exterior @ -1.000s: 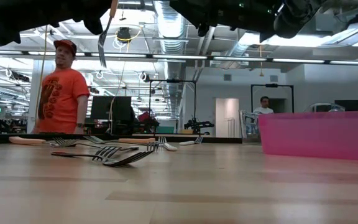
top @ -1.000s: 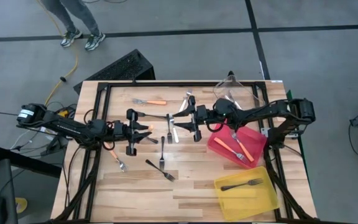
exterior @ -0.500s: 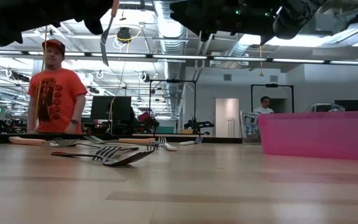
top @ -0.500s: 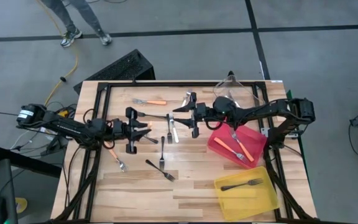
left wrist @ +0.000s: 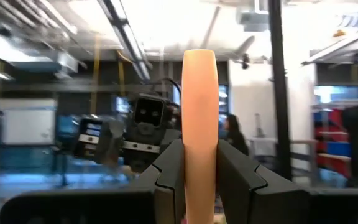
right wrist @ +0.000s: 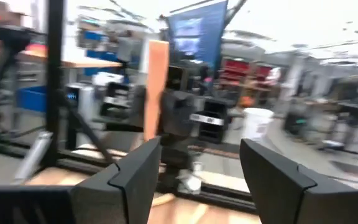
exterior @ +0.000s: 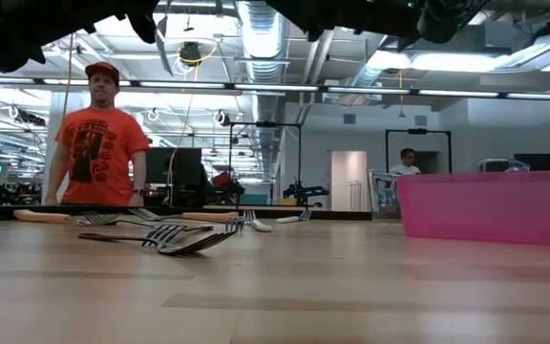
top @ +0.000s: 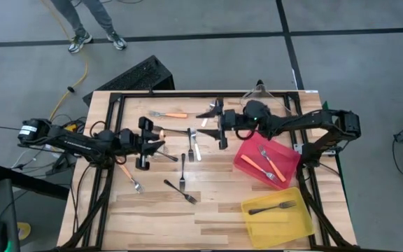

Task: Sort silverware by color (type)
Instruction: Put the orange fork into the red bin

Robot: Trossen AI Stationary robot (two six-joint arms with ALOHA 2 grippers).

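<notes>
Two grippers are facing each other above the table's far middle. The left gripper (top: pixel 161 135) is clenching an orange-handled fork (left wrist: pixel 200 124) between its fingers (left wrist: pixel 169 177), the handle standing upright. The right gripper (top: pixel 203 121) is hanging with its fingers (right wrist: pixel 135 171) spread wide and nothing between them. Several forks are lying loose on the wooden table (top: pixel 215 203): black ones (top: pixel 182 170), another orange-handled one (top: pixel 168 114). More are lying in the red bin (top: pixel 248 164) and the yellow bin (top: pixel 303 224).

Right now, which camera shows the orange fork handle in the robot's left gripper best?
The left wrist view: the orange fork handle fills it, pinched in the left gripper. The high view shows a speck, the right wrist view a blurry strip.
</notes>
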